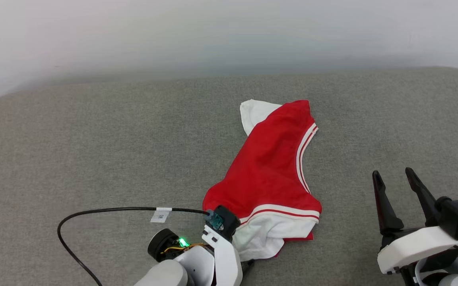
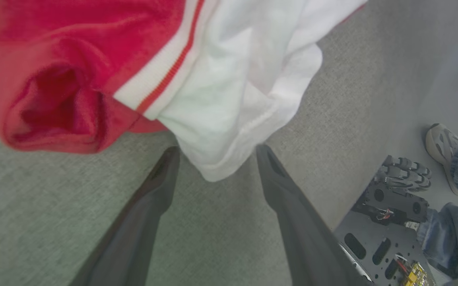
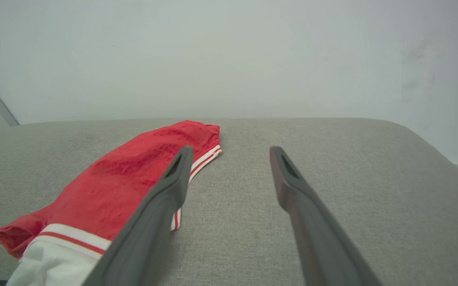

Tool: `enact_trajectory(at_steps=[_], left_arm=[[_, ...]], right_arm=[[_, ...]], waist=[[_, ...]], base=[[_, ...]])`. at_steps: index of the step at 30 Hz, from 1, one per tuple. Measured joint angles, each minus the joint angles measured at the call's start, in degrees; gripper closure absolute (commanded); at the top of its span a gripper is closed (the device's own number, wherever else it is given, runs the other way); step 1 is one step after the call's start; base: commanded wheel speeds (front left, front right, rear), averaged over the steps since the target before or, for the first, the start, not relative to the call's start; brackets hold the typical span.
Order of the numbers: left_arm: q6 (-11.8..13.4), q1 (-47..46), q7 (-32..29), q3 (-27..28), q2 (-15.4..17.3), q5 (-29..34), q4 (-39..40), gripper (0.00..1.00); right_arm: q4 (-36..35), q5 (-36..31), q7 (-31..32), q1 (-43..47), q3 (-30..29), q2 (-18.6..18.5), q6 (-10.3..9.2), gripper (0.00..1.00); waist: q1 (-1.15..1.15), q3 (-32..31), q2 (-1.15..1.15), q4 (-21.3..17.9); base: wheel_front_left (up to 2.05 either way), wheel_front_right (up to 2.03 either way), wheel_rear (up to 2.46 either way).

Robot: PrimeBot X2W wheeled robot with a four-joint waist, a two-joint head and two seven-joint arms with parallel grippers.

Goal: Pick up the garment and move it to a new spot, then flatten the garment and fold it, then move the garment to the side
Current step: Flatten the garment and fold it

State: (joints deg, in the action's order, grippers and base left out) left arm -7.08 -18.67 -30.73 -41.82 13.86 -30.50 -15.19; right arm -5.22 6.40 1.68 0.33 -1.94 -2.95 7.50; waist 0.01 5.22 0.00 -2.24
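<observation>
The garment (image 1: 268,171) lies crumpled on the grey padded surface (image 1: 94,151), red with white double-stripe trim and a white panel at its near end and far corner. My left gripper (image 2: 217,149) is open, pointing down at the near white panel, whose corner lies between the two fingertips. In the head view the left wrist (image 1: 221,222) sits against the garment's near left edge and covers the fingers. My right gripper (image 1: 392,171) stands open and empty to the right of the garment, apart from it. Past the right gripper (image 3: 231,149), the garment (image 3: 125,174) lies to the left.
A black cable (image 1: 105,210) with a white label (image 1: 160,215) loops over the surface left of my left wrist. A pale wall rises behind the surface. Below the near edge, the left wrist view shows the robot's base (image 2: 388,222) and a person's shoe (image 2: 443,143).
</observation>
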Motion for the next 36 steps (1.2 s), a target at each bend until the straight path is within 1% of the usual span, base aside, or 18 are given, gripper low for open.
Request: enact_trajectory(at_steps=[1,2,3,7,9,13,16,20,24,26,27,29,31,34,35,36], left_arm=[[-0.02,-0.50,-0.66,-0.54,-0.04,-0.34,-0.56,0.22],[-0.12,-0.76,-0.86,-0.80,-0.04,-0.88,-0.74,0.66],[-0.19,-1.01,-0.62,-1.11,-0.01,-1.02,-0.77,1.00],[-0.26,-2.55,0.56,-1.70,0.78,-1.52,0.21,1.00],[-0.32,-3.26,1.77,-1.03,1.86,-1.40,1.25,1.00],[1.15,-3.81,3.26,1.26,4.46,-0.69,4.91,1.00],[2.94,-3.86,3.15,3.41,7.68,-0.35,8.96,1.00],[5.87,-3.13,1.31,7.55,13.52,-0.51,13.90,1.00],[8.82,0.69,-1.75,12.81,20.56,-2.92,15.80,1.00],[10.25,2.70,-3.12,14.91,22.69,-4.70,15.13,1.00],[10.77,4.05,-3.47,15.86,23.25,-5.92,14.24,1.00],[11.32,6.49,-3.81,17.12,23.17,-8.67,11.94,1.00],[11.65,8.26,-3.31,17.94,21.80,-11.13,9.64,1.00],[11.70,9.50,-1.67,18.26,19.52,-12.80,5.95,1.00],[11.71,9.83,-0.59,18.38,18.96,-12.89,4.89,0.52],[11.73,9.94,0.87,18.74,18.17,-13.11,3.94,0.00]], right_arm=[[0.26,0.22,-0.14,-0.25,-0.05,0.00,0.00,0.00],[0.42,0.27,-0.23,-0.41,-0.09,0.00,0.00,0.00],[0.60,0.31,-0.47,-0.40,-0.15,0.00,0.00,0.00],[1.45,0.62,-0.87,-0.64,-0.40,0.00,0.00,0.00],[1.74,0.62,-1.13,-0.89,-0.67,0.00,0.00,0.00],[2.31,0.69,-1.25,-0.93,-1.56,0.00,0.00,0.00],[2.37,0.92,-1.43,-0.87,-2.14,-0.01,0.00,0.00],[2.38,1.04,-1.63,-0.83,-2.52,0.00,0.00,0.00],[1.99,1.04,-1.56,-0.71,-2.83,0.00,0.00,0.00],[1.70,1.01,-1.32,-0.58,-2.91,0.00,0.00,0.00],[1.63,0.99,-1.26,-0.55,-2.94,0.00,0.00,0.00],[1.47,0.83,-1.14,-0.63,-2.87,0.00,0.00,0.00],[1.43,0.82,-1.13,-1.01,-2.74,0.01,0.00,0.00],[1.48,0.81,-1.08,-1.53,-2.45,0.00,0.00,0.00],[1.49,0.70,-1.07,-1.53,-2.38,0.01,0.00,0.00],[1.49,0.65,-1.07,-1.53,-2.50,0.01,0.00,0.00]], waist=[[0.00,0.35,0.00,-0.21],[0.00,0.62,0.00,-0.41],[0.00,0.88,0.00,-0.56],[0.00,1.30,0.00,-0.82],[0.00,1.18,0.00,-0.70],[0.00,0.46,0.00,0.03],[0.00,0.02,0.00,0.90],[0.00,-0.40,0.00,2.07],[0.00,-0.40,0.00,2.93],[-0.01,-0.12,0.00,3.26],[0.00,0.08,0.00,3.36],[0.00,0.55,0.00,3.41],[0.00,1.07,0.00,3.32],[0.00,1.50,0.00,2.93],[0.00,1.55,0.00,2.73],[0.00,1.62,0.00,2.60]], base=[[0.00,0.00,0.00],[0.00,0.00,0.00],[0.00,0.00,0.00],[0.00,0.00,0.00],[0.00,0.00,0.00],[0.00,0.00,0.00],[0.00,0.00,0.00],[0.00,0.00,0.00],[0.00,0.00,0.00],[0.00,0.00,0.00],[0.00,0.00,0.00],[0.00,0.00,0.00],[0.00,0.00,0.00],[0.00,0.00,0.00],[0.00,0.00,0.00],[0.00,0.00,0.00]])
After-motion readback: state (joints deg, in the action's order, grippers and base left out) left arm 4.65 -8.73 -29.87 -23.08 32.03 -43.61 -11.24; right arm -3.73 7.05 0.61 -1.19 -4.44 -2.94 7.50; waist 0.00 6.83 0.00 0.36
